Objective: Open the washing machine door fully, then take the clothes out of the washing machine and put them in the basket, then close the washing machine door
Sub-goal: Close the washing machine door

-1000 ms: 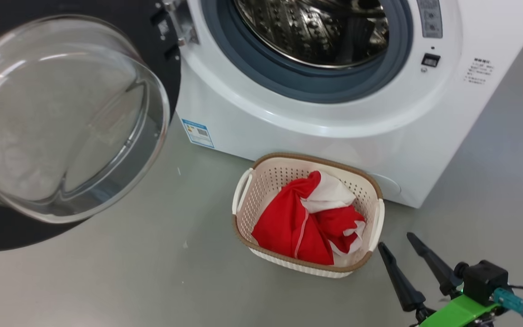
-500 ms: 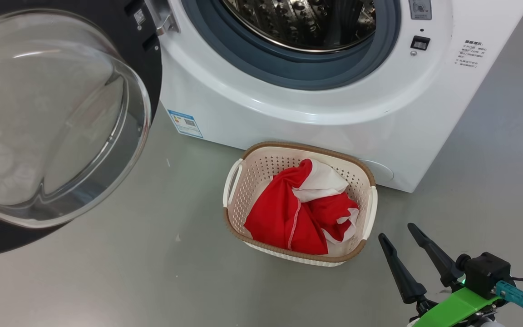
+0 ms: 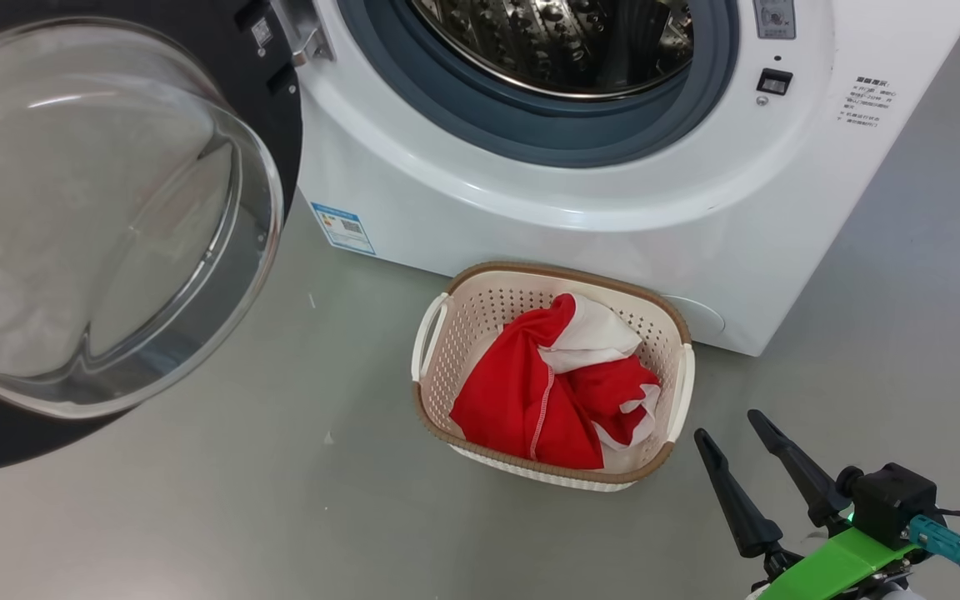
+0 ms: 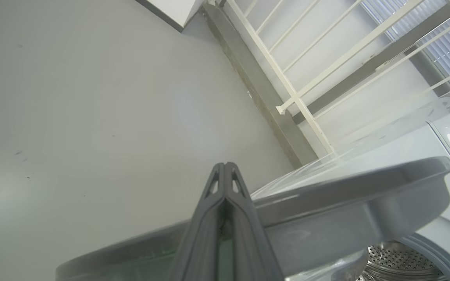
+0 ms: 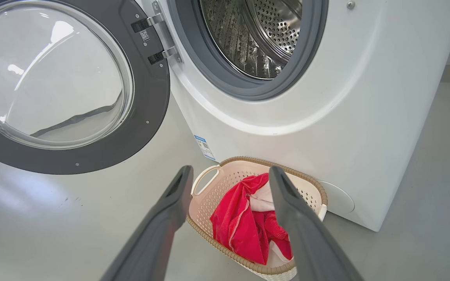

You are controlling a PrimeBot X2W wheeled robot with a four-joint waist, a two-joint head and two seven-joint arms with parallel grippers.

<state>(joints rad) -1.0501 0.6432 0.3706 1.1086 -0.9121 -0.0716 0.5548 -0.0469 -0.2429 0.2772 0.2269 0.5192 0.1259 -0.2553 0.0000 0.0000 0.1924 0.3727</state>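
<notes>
The washing machine (image 3: 613,208) stands with its steel drum (image 3: 555,42) showing no cloth. Its door (image 3: 113,217) hangs swung wide to the left, glass dome facing me; the right wrist view shows this door (image 5: 53,78) too. The red and white clothes (image 3: 547,392) lie bunched in the basket (image 3: 547,271) on the floor before the machine. My right gripper (image 3: 728,425) is open and empty, low and to the right of the basket, and its own view has the right gripper (image 5: 231,168) pointing at the clothes (image 5: 244,222). My left gripper (image 4: 225,166) is shut on nothing, close by the door's grey edge (image 4: 365,187).
Bare grey floor (image 3: 280,483) stretches left of the basket, under the open door. A blue label sticker (image 3: 344,227) marks the machine's base. A white railing (image 4: 307,78) and a wall rise beyond the left gripper.
The whole head picture has shifted slightly, so the camera moved. The door has swung a little wider open, but the basket and clothes keep their places. The right gripper stays open and still.
</notes>
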